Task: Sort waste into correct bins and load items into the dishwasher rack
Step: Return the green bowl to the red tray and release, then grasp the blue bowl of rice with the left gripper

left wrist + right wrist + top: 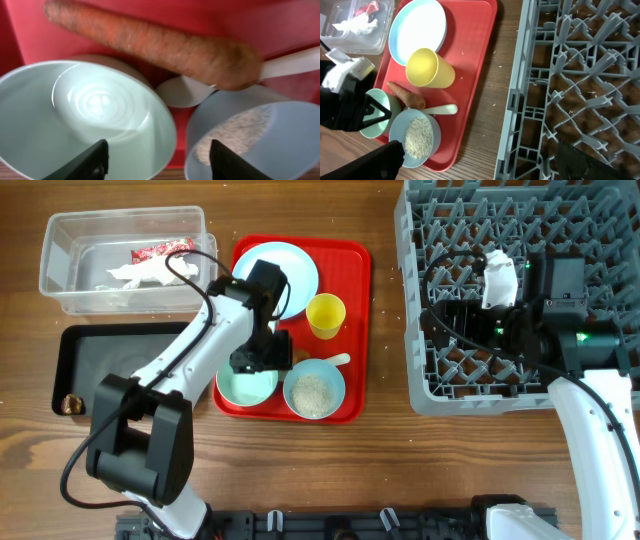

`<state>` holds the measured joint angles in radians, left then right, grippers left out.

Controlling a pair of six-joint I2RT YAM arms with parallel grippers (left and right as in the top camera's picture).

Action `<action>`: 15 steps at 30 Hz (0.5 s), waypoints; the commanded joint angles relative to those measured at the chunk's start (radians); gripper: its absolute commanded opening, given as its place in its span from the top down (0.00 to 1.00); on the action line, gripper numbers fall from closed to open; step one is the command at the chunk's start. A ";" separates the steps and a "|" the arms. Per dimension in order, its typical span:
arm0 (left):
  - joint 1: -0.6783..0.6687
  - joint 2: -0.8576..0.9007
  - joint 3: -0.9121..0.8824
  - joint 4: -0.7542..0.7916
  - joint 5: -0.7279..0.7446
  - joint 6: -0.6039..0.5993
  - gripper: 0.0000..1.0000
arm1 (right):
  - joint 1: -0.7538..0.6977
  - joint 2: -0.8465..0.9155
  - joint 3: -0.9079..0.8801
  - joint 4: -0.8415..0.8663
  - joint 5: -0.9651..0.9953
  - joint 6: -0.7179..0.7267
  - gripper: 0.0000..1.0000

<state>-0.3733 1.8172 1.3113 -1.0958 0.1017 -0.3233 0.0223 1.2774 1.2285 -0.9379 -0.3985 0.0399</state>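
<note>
Wooden table (380, 470), red tray (350, 280): left gripper (159, 152) half-spread, empty, near carrot (165, 47); right gripper (482, 160) spread wide, empty.

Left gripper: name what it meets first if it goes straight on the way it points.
Probably the empty green bowl, right under it on the red tray; the orange carrot lies just beyond, and which comes first is uncertain, depth being unclear.

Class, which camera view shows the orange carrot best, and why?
Left wrist: the carrot fills the frame, lying on the red tray. Right wrist shows it whole but small. Overhead, the left arm hides nearly all of it.
</note>
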 commanded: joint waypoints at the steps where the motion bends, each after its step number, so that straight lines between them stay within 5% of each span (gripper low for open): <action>1: -0.029 -0.013 0.087 -0.021 -0.002 0.005 0.33 | -0.004 0.010 0.000 0.003 0.015 -0.013 0.00; 6: -0.099 -0.023 0.092 -0.031 -0.002 0.005 0.26 | -0.004 0.010 0.000 0.002 0.014 -0.011 0.00; 15: -0.267 -0.023 0.092 0.047 -0.003 0.007 0.26 | -0.004 0.010 0.000 0.010 0.014 -0.011 0.00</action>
<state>-0.6014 1.8153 1.3869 -1.0672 0.1017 -0.3206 0.0223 1.2774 1.2285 -0.9344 -0.3988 0.0402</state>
